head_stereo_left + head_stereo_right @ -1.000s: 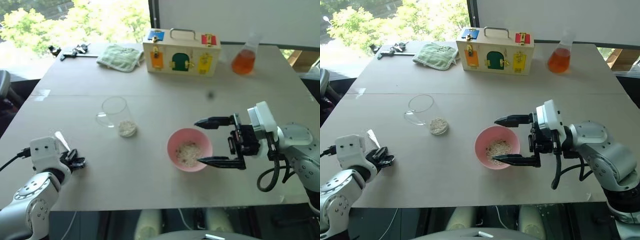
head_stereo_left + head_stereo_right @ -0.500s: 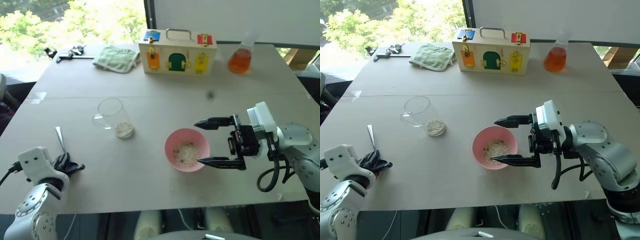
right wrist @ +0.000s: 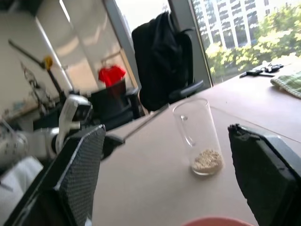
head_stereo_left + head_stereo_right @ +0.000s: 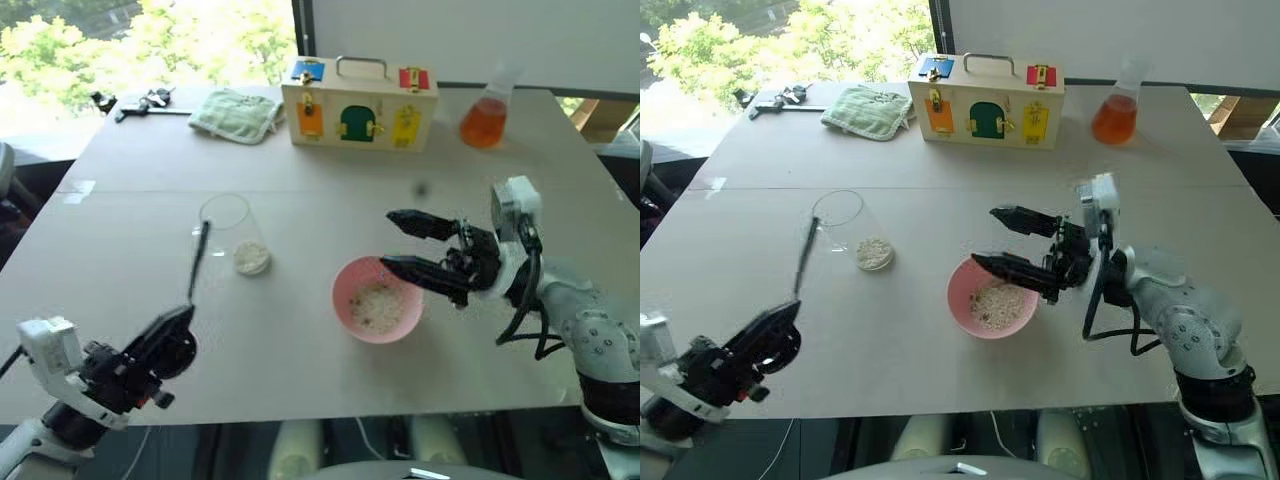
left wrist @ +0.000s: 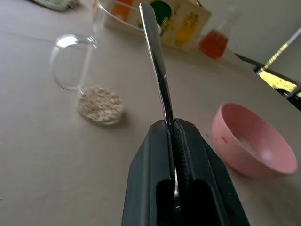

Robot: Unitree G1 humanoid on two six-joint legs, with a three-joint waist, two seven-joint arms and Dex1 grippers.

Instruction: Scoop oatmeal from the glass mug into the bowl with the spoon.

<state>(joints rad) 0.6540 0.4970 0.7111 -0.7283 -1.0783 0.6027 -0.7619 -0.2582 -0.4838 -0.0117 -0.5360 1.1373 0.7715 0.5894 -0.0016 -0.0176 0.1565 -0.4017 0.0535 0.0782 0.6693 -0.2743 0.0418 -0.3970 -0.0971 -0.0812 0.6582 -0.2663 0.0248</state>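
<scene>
The left tool (image 4: 178, 325) was clamped on the handle of the spoon (image 4: 198, 258), which rose slanting from its closed fingers toward the glass mug (image 4: 236, 232), its tip near the mug's rim. The mug stood upright on the surface (image 4: 300, 190) with a thin layer of oatmeal (image 4: 251, 258) at its bottom, and the pink bowl (image 4: 377, 299), well apart to its right, held more pale flakes. The right tool (image 4: 395, 240) hung with its jaws spread wide and empty, one finger over the bowl's far rim, the other farther back above the surface.
</scene>
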